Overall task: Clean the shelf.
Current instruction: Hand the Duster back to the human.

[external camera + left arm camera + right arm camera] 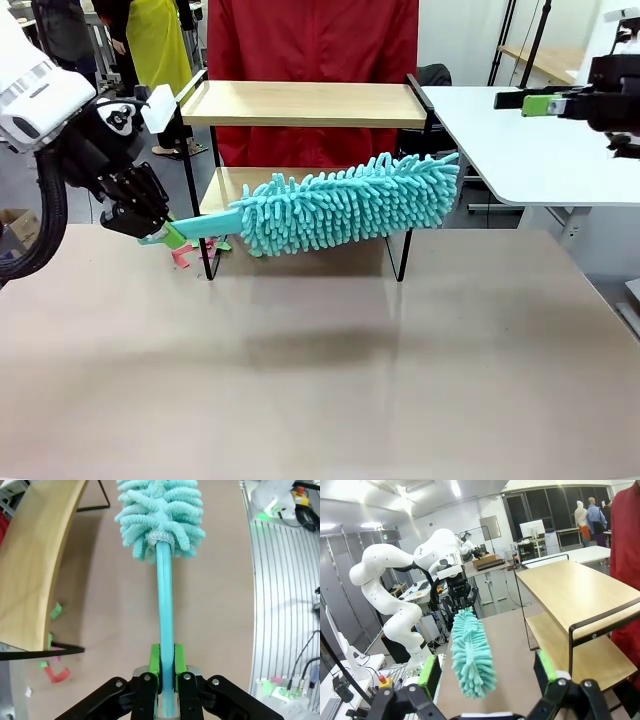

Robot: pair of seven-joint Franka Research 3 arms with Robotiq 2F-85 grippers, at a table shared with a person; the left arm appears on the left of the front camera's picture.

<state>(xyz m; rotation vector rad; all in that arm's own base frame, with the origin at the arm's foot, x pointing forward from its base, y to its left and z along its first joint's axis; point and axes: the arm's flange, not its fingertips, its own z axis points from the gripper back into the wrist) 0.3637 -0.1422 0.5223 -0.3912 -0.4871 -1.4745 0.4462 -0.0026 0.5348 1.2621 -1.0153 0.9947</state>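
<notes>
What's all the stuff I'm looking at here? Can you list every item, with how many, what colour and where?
Fluffy turquoise microfibre duster with a turquoise plastic handle: one, turquoise, held in the air in front of the shelf's lower board.
Small two-tier shelf of light wooden boards in a thin black metal frame: one, wood and black, far side of the table.
Small paper scraps: several, green and pink-red, on the table by the shelf's leg.
Large table: one, beige, under everything.
Side table: one, white, to the right.
Person in a red top: one, standing behind the shelf.
Left tool: black with green pads, shut on the duster's handle.
Right tool: black with green pads, open, raised at the right.
</notes>
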